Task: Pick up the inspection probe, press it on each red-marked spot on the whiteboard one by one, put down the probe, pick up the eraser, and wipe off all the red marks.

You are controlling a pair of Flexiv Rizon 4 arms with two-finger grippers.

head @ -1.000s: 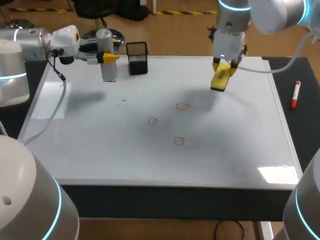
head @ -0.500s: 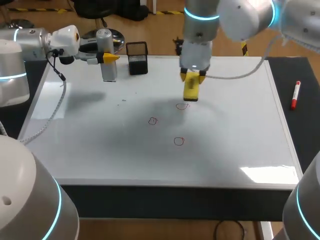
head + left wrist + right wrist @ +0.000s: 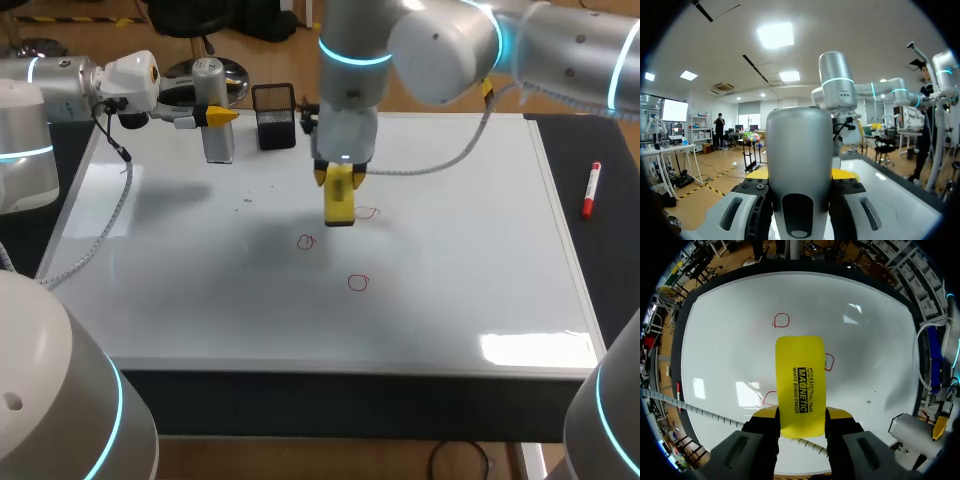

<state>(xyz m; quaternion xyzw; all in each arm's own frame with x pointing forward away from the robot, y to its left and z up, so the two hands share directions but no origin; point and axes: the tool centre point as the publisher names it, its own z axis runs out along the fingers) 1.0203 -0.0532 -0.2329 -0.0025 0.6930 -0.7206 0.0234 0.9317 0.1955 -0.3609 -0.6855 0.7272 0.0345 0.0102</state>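
1. The right gripper (image 3: 801,416) is clamped on the yellow eraser (image 3: 800,382), with one yellow-tipped finger against each long edge. The eraser juts out ahead of the fingers.
2. Seen from the head view, the eraser (image 3: 340,205) hangs under the downward-pointing gripper (image 3: 338,182) over the whiteboard (image 3: 480,250). I cannot tell whether it touches the surface.
3. There are three red marks around the eraser. One (image 3: 829,361) is just beside its edge, and another (image 3: 769,399) is partly hidden by it, close to a finger. The third (image 3: 781,320) lies ahead of its tip, apart from it.
4. The left gripper (image 3: 800,176) is closed tight around the silver probe (image 3: 800,150), which fills the space between its fingers.
5. From the head view, the left gripper (image 3: 218,116) holds the probe (image 3: 218,145) upright, well apart from the right gripper.
6. A black pen holder (image 3: 274,118) stands just beside the probe, between the two grippers.
7. A red marker (image 3: 592,190) lies off the whiteboard, far out on the right gripper's other side.
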